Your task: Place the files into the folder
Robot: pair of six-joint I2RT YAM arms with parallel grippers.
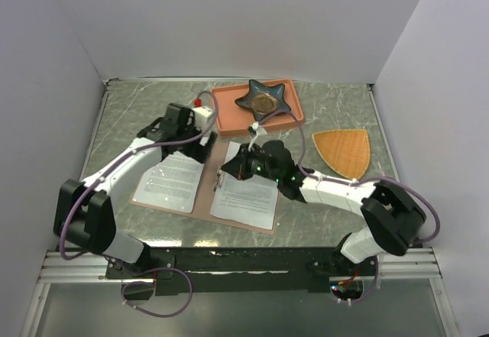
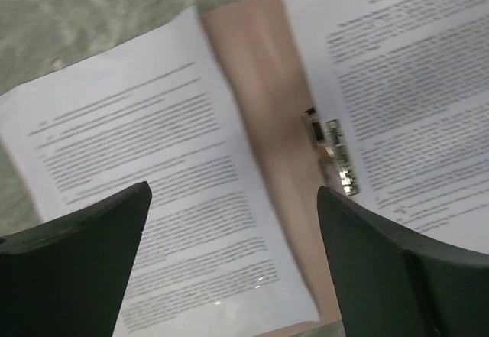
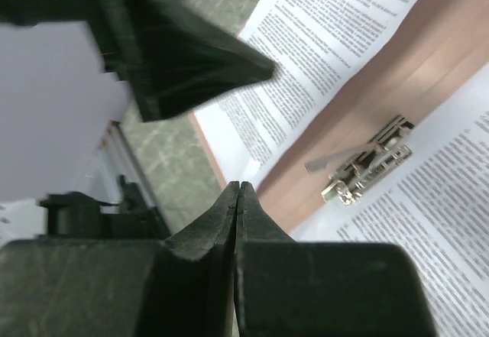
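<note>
The folder [image 1: 208, 188] lies open and flat on the marble table. One of the files [image 1: 172, 180] lies on its left half and another [image 1: 246, 198] on its right half. The silver clip [image 3: 367, 161] sits on the bare spine [image 2: 267, 100] between them. My left gripper [image 2: 233, 199] hovers open over the left sheet [image 2: 137, 146], holding nothing; in the top view this gripper [image 1: 205, 147] is above the folder's far edge. My right gripper [image 3: 238, 188] is shut and empty, well above the spine near the clip [image 1: 216, 180]. A finger [image 3: 183, 54] of the left gripper shows in the right wrist view.
A salmon-orange tray [image 1: 229, 119] holding a dark star-shaped dish [image 1: 263, 100] stands just behind the folder. An orange fan-shaped mat [image 1: 344, 152] lies to the right. White walls close in the table on three sides.
</note>
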